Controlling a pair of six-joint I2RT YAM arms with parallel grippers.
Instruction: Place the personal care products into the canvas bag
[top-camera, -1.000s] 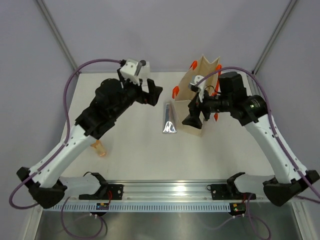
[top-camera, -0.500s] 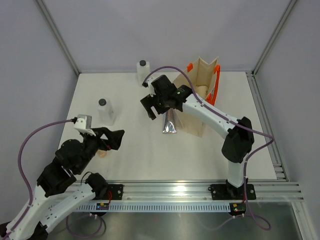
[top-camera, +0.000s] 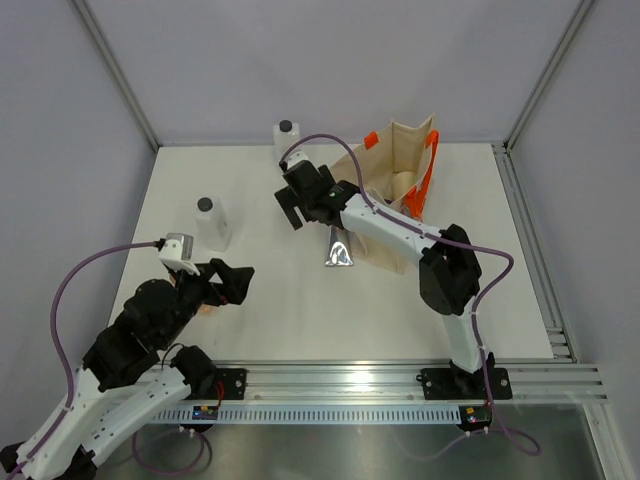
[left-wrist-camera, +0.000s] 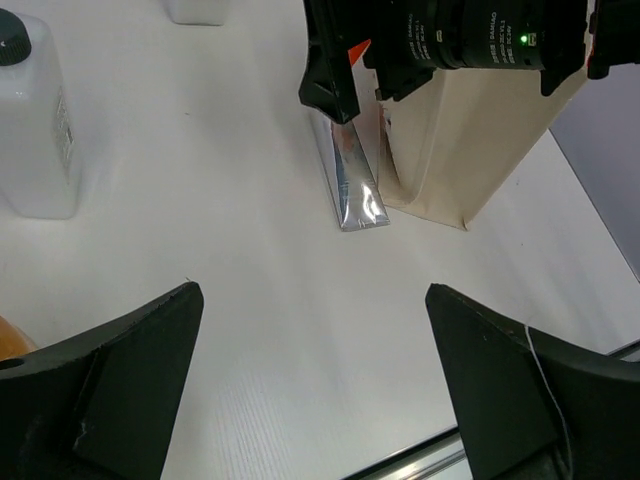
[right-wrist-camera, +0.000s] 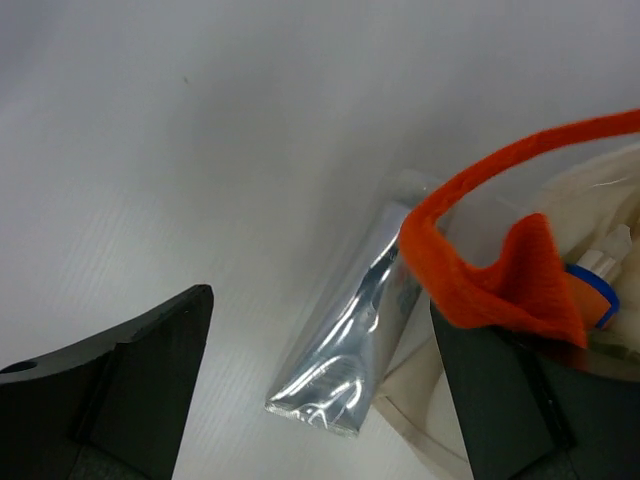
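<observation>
Peeking from canvas bag (right-wrist-camera: 415, 385) (right wrist only): blue-capped bottle (right-wrist-camera: 592, 290).

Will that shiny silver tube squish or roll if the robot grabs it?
Probably squishes: the silver tube looks creased, with a flat crimped end. It likely won't roll, lying flat on the table. Its glossy skin may be slippery.
</observation>
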